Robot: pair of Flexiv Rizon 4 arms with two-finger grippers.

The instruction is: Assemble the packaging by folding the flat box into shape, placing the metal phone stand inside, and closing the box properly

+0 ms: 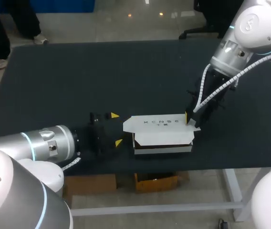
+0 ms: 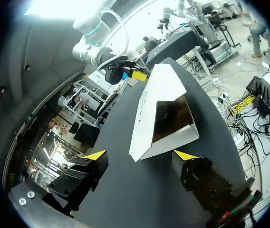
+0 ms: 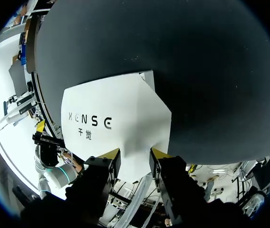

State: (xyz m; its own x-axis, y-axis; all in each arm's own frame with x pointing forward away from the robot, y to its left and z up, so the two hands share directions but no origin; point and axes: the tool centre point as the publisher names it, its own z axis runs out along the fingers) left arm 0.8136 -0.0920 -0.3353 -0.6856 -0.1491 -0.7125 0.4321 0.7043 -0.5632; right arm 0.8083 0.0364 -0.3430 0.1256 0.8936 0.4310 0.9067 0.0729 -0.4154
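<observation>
Only left wrist view: box [image 2: 159,90] interior beyond released left gripper [image 2: 139,155]; right gripper [image 3: 135,153] unclear.

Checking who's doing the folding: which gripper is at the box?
The right gripper, its yellow tips at the lid edge of the white box; the left gripper sits open, apart from it.

We see a box [image 1: 161,129] of white card, smooth and matt outside, brown inside. Our bench [image 1: 78,81] is dark and matt. Our left arm [image 1: 40,143] and right arm [image 1: 250,28] look smooth and shiny. The left gripper [image 1: 116,129] looks like black matt plastic.
</observation>
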